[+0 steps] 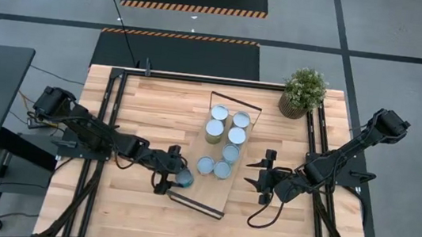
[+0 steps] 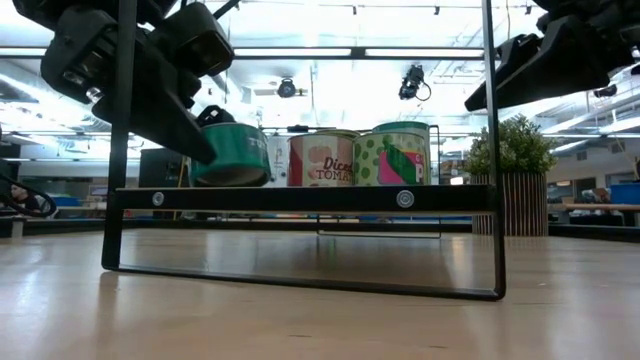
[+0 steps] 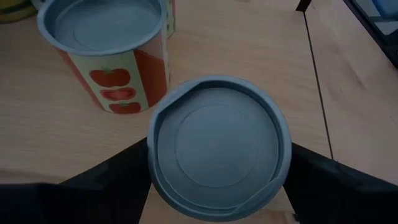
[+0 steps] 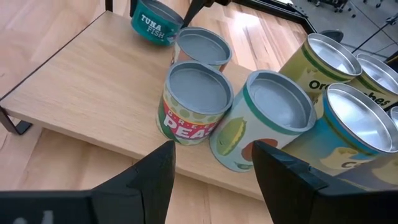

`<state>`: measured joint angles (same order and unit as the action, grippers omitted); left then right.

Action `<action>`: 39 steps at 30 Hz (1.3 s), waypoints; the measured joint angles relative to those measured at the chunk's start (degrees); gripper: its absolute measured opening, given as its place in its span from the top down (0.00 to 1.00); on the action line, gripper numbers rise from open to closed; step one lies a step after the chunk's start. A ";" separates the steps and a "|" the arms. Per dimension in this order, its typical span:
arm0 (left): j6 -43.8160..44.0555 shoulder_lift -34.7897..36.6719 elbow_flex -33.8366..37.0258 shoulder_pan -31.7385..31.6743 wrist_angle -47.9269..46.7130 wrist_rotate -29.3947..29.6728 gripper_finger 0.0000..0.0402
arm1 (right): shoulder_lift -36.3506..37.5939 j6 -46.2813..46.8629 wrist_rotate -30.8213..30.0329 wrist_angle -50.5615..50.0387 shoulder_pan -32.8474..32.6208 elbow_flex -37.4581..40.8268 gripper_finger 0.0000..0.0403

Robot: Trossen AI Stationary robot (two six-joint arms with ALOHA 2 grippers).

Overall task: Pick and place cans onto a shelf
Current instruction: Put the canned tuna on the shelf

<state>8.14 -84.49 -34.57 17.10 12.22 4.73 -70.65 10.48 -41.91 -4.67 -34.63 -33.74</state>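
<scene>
The left gripper (image 1: 175, 172) is clamped on a short teal tuna tin with a round silvery-blue top (image 1: 184, 178), one dark finger (image 3: 106, 180) pressed to each side of it. In the low view the tin (image 2: 232, 153) hangs tilted, its underside raised above the board. The left arm reaches in from the table's left edge, stretched low and nearly straight, its wrist bent toward the shelf's near left corner.

Below the tin lies the shelf, a long light-wood board with thin black wire frames at its short ends (image 1: 215, 184), set slightly askew near the middle of the pale wooden table (image 1: 141, 102). Just beside the held tin stands a cream can printed with red tomatoes (image 3: 112, 53). Further cans with silvery tops (image 1: 227, 135) stand upright in a loose double row along the board, several touching.

The right gripper (image 1: 262, 177) hovers over bare table just right of the shelf, its fingers apart and holding nothing. The right arm angles in from the table's right edge, elbow raised. A potted green plant in a ribbed wooden pot (image 1: 303, 93) stands at the far right corner.
</scene>
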 joint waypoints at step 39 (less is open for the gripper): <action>4.75 0.07 0.00 -1.77 -0.83 -0.46 0.21 | 0.00 -0.13 0.11 0.36 0.00 0.00 0.45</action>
<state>12.89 -84.42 -34.57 15.33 11.40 4.27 -70.65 10.35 -41.80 -4.32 -34.63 -33.74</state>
